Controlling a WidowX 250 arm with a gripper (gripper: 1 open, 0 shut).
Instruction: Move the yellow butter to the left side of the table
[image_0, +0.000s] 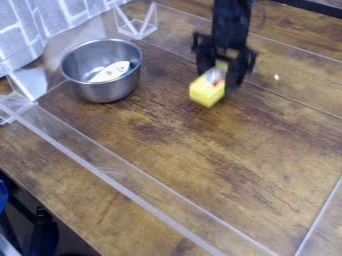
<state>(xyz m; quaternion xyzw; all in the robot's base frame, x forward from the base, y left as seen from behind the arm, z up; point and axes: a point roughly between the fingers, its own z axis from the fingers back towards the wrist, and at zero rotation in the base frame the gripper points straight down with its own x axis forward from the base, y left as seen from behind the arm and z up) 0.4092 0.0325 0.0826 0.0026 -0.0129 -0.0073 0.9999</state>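
Gripper (221, 76) clamped on yellow butter (207, 89); label blurred, unreadable

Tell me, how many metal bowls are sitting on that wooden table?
1. The metal bowl sits near the table's back-left corner, left of the yellow butter that the gripper holds. Something pale lies inside it. No other bowl shows in this view.

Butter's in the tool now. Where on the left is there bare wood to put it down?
The tool is shut on the butter. Bare wood runs from below the bowl down to the clear front rail; the widest open patch is the centre, between butter and that rail. The far left corner is crowded: bowl, cloth and rail meet there.
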